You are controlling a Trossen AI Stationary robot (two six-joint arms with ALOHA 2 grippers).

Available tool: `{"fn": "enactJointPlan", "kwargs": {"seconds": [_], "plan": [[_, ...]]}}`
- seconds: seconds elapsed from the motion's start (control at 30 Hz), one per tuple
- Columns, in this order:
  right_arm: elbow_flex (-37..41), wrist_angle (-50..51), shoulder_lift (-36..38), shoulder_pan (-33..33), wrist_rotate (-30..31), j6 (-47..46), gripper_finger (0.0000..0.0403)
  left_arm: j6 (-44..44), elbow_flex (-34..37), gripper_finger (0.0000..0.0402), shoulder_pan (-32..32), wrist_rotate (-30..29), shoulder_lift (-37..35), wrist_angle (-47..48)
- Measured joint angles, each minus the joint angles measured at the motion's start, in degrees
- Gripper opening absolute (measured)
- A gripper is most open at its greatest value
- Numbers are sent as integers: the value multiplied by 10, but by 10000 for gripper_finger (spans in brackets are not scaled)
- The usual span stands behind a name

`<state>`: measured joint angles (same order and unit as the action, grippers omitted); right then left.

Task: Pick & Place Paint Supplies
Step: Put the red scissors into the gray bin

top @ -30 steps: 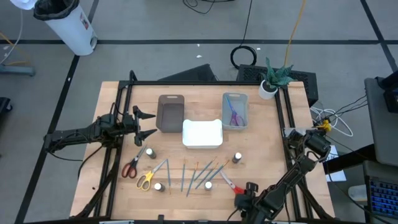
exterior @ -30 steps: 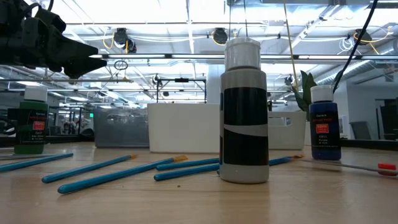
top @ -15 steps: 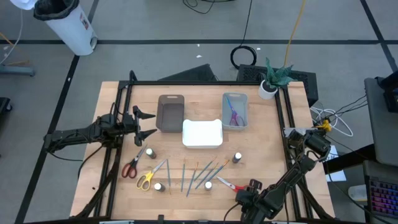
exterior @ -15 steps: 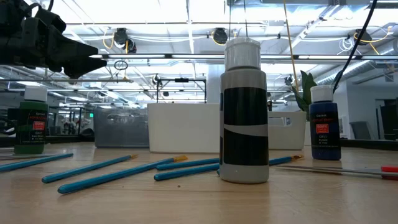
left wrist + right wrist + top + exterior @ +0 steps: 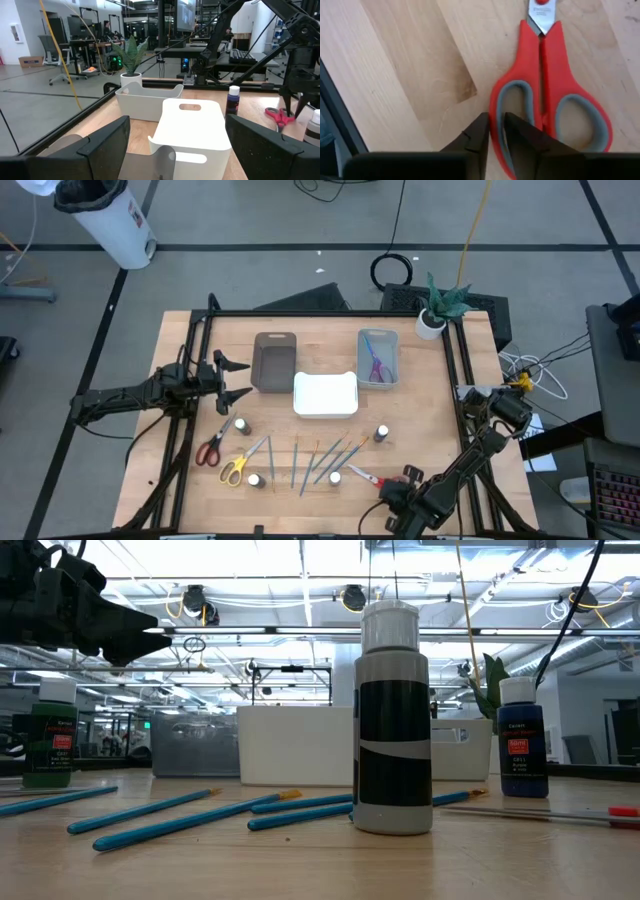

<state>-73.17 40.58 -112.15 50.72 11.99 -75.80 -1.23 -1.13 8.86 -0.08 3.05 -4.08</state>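
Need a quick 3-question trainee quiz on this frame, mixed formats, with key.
1. Multiple choice: what lies in the grey tray? A) purple scissors B) a paint bottle C) yellow scissors
2. True or false: the left gripper, beside the brown tray, is open.
3. Fill in: the right gripper is closed on a handle loop of the ___ scissors.
Key: 1 A; 2 true; 3 red.

**Open workshop around the wooden table**

Grey floor (image 5: 300, 225) crossed by dark lines is surrounding the wooden table (image 5: 410, 420). A white bin (image 5: 105, 220) is standing far-left, a potted plant (image 5: 440, 305) at a corner. Ceiling lights (image 5: 300, 565) are glowing; an office chair (image 5: 55, 57) is sitting behind.
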Motion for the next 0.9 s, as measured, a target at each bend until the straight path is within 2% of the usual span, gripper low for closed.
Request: {"fn": "enactJointPlan", "kwargs": {"seconds": [0.17, 0.5, 0.6, 0.7, 0.8, 0.9], "plan": [[2, 1, 25, -4, 3, 3, 13, 0, 0, 333, 0, 0, 0, 0], [3, -1, 129, 15, 114, 4, 13, 0, 0, 333, 0, 0, 0, 0], [3, -25, 158, 30, 182, 18, 11, 0, 0, 333, 0, 0, 0, 0], [4, -65, 173, 46, 294, 51, 13, 0, 0, 333, 0, 0, 0, 0], [29, -176, 183, 55, 408, 135, 14, 0, 0, 333, 0, 0, 0, 0], [75, -325, 185, 44, 462, 248, 14, 0, 0, 333, 0, 0, 0, 0]]}}
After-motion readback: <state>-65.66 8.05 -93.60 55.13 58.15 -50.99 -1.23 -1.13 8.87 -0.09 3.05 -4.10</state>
